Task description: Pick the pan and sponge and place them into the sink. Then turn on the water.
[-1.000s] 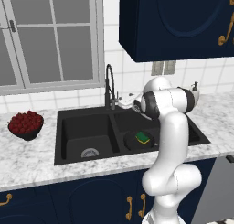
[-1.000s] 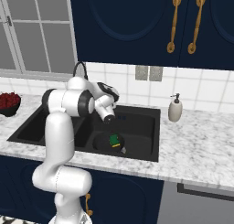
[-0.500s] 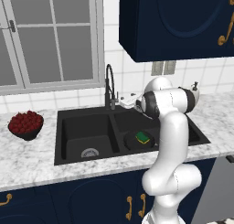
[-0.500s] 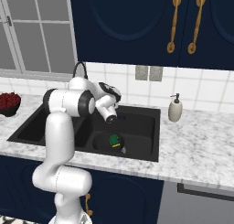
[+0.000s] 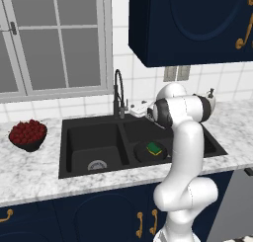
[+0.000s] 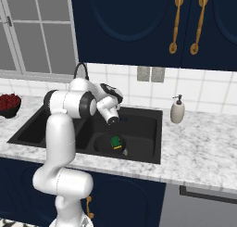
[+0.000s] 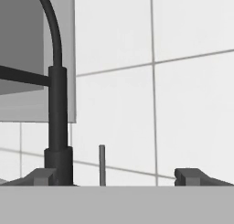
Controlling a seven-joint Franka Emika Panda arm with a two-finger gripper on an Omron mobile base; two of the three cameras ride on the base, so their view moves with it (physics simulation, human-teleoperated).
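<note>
The gripper (image 7: 112, 175) is spread wide, holding nothing, with the faucet (image 7: 58, 109) just ahead; below it, the sponge (image 5: 156, 148) rests in the pan (image 5: 144, 152) inside the sink (image 5: 94, 137).

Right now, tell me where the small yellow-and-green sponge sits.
The yellow sponge with the green scrub layer lies on the round black pan in the right basin of the matte black sink, below the gripper.

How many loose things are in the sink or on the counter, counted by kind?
Pan: 1
Sponge: 1
Bowl of red fruit: 1
Soap dispenser: 1
Total: 4
</note>
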